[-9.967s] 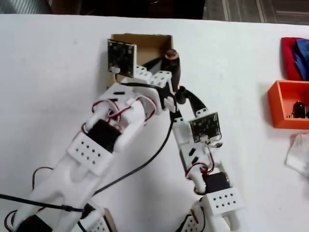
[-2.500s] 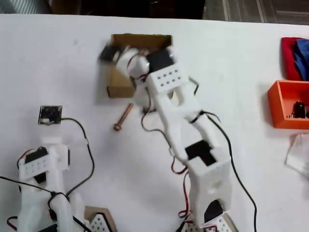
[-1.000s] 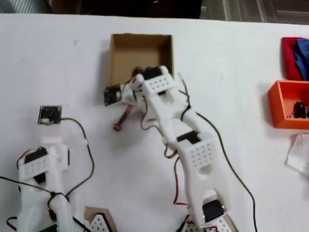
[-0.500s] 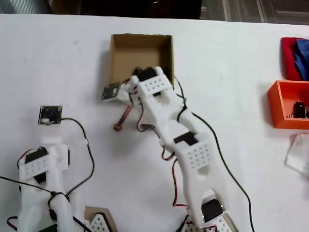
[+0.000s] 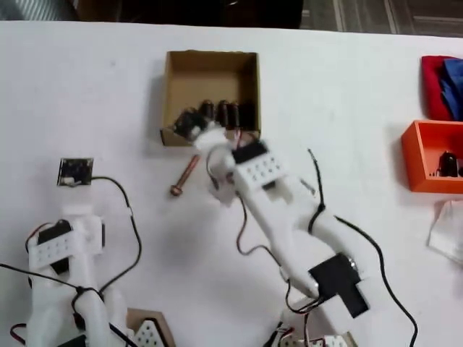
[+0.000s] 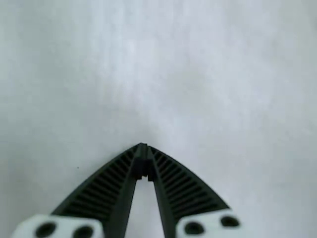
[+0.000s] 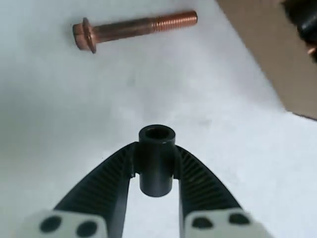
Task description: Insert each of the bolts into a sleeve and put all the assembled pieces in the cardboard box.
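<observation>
My right gripper (image 7: 156, 166) is shut on a short black sleeve (image 7: 156, 153), held upright just above the white table. A copper bolt (image 7: 133, 29) lies flat on the table beyond it, and a corner of the cardboard box (image 7: 267, 59) is beside it. From above, the bolt (image 5: 184, 176) lies just in front of the box (image 5: 210, 76), with the right gripper (image 5: 194, 129) to the right of the bolt. Several dark assembled pieces (image 5: 228, 112) lie along the box's front wall. My left gripper (image 6: 142, 151) is shut over bare table, its arm (image 5: 61, 246) at the front left.
An orange bin (image 5: 434, 163) holding dark parts stands at the right edge, with a red and blue cloth (image 5: 443, 79) behind it and a white crumpled wrap (image 5: 448, 231) in front. Black cables trail from both arms across the table.
The right arm has drawn back from over the box towards the front right, uncovering the dark pieces inside. The left arm, at the box ten seconds ago, now rests front left.
</observation>
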